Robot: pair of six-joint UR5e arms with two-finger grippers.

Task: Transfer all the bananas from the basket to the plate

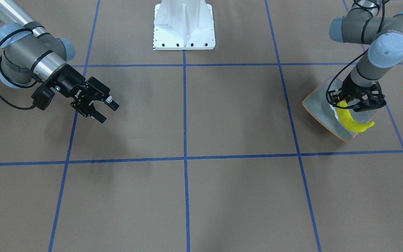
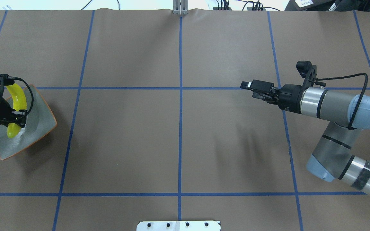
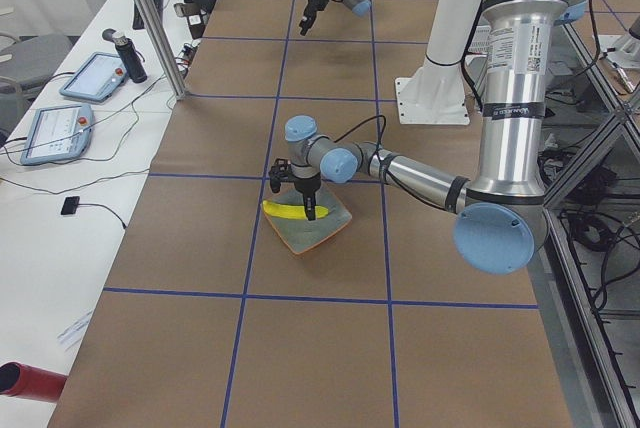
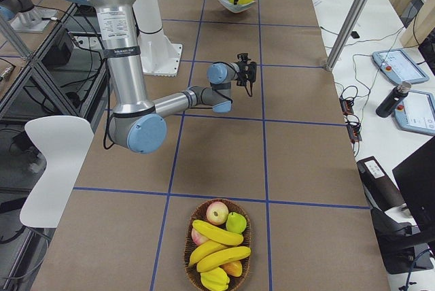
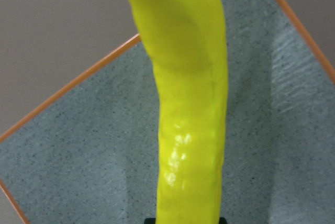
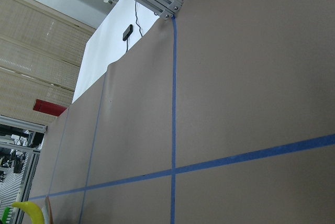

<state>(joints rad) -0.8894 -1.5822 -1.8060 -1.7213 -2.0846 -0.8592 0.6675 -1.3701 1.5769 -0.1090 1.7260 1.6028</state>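
A yellow banana (image 1: pixel 352 120) hangs low over the grey-green plate (image 1: pixel 315 105) at the table's left end, one tip past the plate's edge. My left gripper (image 1: pixel 357 103) is shut on this banana (image 5: pixel 191 103), which fills the left wrist view above the plate (image 5: pixel 78 150). From overhead the same banana (image 2: pixel 17 96) and plate (image 2: pixel 40 125) sit at the far left. The basket (image 4: pixel 185 253) stands at the table's right end with several bananas (image 4: pixel 217 232) in it. My right gripper (image 1: pixel 106 111) hovers open and holds nothing, far from both.
Apples (image 4: pixel 217 212) share the basket with the bananas. The white robot base (image 1: pixel 184 24) stands at the table's middle edge. A side table with tablets (image 3: pixel 88 75) and a bottle (image 3: pixel 127 55) runs along the far side, behind an aluminium post (image 3: pixel 150 18).
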